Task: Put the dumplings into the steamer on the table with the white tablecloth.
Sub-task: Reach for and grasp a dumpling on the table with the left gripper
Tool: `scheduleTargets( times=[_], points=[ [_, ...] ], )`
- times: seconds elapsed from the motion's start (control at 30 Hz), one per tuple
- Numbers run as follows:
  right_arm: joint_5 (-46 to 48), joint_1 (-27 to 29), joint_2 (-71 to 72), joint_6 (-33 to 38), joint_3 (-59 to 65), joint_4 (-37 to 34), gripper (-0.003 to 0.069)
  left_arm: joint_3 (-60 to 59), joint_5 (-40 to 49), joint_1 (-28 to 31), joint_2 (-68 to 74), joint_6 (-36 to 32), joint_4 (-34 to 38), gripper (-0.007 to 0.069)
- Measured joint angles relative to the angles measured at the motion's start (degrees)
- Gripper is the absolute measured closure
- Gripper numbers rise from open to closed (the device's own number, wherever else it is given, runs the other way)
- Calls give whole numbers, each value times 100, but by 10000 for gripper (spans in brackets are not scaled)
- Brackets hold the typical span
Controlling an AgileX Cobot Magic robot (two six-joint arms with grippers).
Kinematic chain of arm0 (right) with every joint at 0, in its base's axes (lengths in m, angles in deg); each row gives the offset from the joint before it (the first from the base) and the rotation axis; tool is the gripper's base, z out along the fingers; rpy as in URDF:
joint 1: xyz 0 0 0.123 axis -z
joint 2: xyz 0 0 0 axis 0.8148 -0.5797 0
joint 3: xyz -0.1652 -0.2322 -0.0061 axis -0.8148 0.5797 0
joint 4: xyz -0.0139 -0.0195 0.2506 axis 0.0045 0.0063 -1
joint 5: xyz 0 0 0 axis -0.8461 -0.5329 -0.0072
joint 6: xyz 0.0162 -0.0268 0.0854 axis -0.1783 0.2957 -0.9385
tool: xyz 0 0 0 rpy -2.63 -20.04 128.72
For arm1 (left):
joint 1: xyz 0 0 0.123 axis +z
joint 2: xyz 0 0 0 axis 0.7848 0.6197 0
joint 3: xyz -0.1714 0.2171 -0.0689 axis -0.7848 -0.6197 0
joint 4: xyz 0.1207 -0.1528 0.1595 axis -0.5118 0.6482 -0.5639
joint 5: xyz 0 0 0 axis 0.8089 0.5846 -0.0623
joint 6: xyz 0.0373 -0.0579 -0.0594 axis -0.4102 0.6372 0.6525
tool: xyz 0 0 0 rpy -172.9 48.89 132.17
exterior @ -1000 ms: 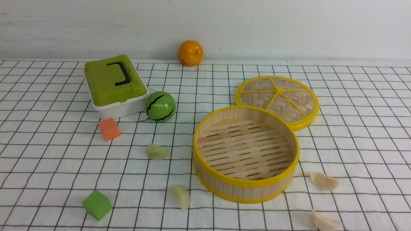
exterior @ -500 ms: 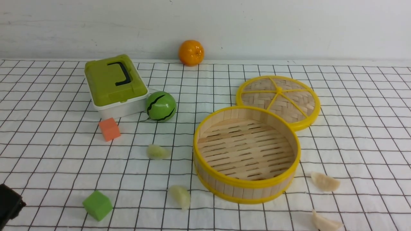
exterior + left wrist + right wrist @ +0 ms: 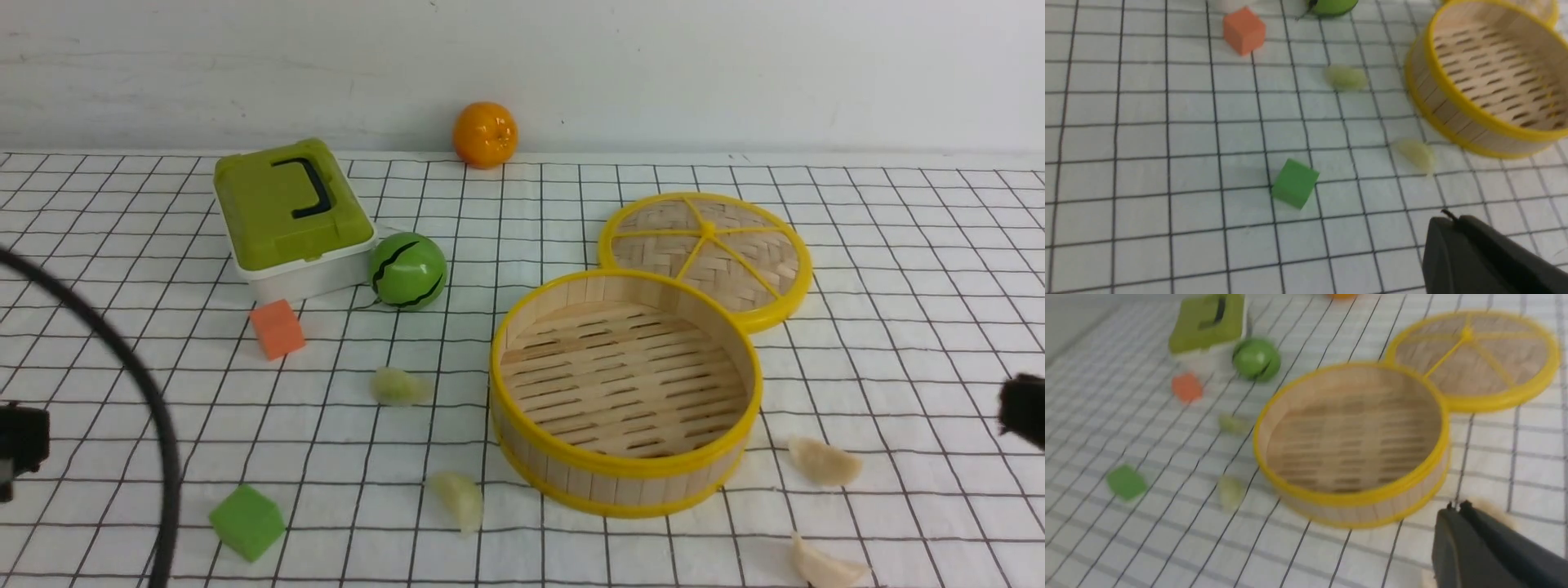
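The steamer [image 3: 624,478] stands open and empty on the table's white tablecloth [image 3: 898,327], its lid [image 3: 706,253] lying flat and touching the far rim. All four dumplings are outside it on the cloth. Two pale green dumplings lie on the steamer's left: one [image 3: 398,385] a little way off the wall, the other [image 3: 459,498] nearer the front edge and just beside the wall. Two cream dumplings lie on the steamer's right: one [image 3: 823,461] close by the wall, the other [image 3: 824,563] further forward.

The left arm [image 3: 18,441] shows only at the edge, well out from the steamer's left side, and the right arm [image 3: 1024,408] only at the edge beyond its right side. The left jaws are clenched on nothing, and so are the right jaws. Each pair reads as one dark wedge in its wrist view.

The right side looks the better placed. The closer cream dumpling sits between the right jaws and the steamer wall, and a blurred tan patch shows just past their tip in the right wrist view. Its long axis seems to run outward from the wall, so I judge the jaws should straddle it across that line. They must part first. On the left, the green cube [image 3: 246,521] lies between arm and dumpling, a thing to avoid.
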Motion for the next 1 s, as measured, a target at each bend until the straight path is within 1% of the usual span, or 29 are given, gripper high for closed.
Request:
scheduleTargets(
  times=[0.1, 0.2, 0.23, 0.3, 0.4, 0.47, 0.57, 0.6, 0.67, 0.7, 0.8, 0.83, 0.87, 0.9, 0.93, 0.97, 1.0],
  points=[
    [554, -137, -647, 38, -392, 137, 677, 515, 428, -433, 801, 369, -578, 637],
    [1009, -507, -1081, 55, -736, 412, 670, 960, 766, -826, 1677, 493, -840, 637],
    [1064, -538, -1119, 55, -774, 459, 670, 988, 776, -872, 1733, 499, -851, 637],
    [1351, -959, -1270, 48, -960, 780, 669, 1331, 841, -1113, 2449, 524, -887, 637],
    [1588, -1384, -1283, -137, -1053, 1053, 667, 1827, 789, -1251, 3271, 523, -873, 624],
    [1696, -1486, -1283, -224, -1053, 1119, 667, 1986, 713, -1264, 3549, 525, -867, 608],
    [2081, -1574, -1283, -328, -1053, 1223, 667, 2335, 427, -1277, 4206, 675, -861, 502],
    [2097, -1574, -1283, -326, -1053, 1231, 667, 2350, 407, -1277, 4243, 675, -861, 494],
    [2314, -1574, -1252, -334, -1057, 1244, 667, 2524, 133, -1277, 4689, 881, -861, 372],
    [2338, -1574, -1236, -334, -1057, 1244, 666, 2552, 67, -1277, 4790, 927, -856, 342],
    [2381, -1574, -1159, -334, -1059, 1246, 663, 2643, -313, -1277, 5349, 1334, -856, 191],
    [2381, -1574, -1153, -334, -1059, 1246, 663, 2642, -339, -1277, 5381, 1404, -856, 176],
    [2381, -1574, -1136, -334, -1059, 1246, 663, 2649, -531, -1277, 5628, 1702, -856, 120],
    [2381, -1574, -1123, -334, -1059, 1246, 663, 2651, -619, -1277, 5748, 1957, -856, 99],
    [2381, -1574, -1123, -334, -1059, 1246, 663, 2651, -666, -1277, 5806, 2010, -856, 94],
    [2381, -1574, -1109, -334, -1059, 1246, 661, 2659, -839, -1277, 6034, 2460, -856, 68],
    [2381, -1574, -1101, -334, -1059, 1246, 659, 2663, -924, -1277, 6143, 2678, -856, 59]
  ],
)
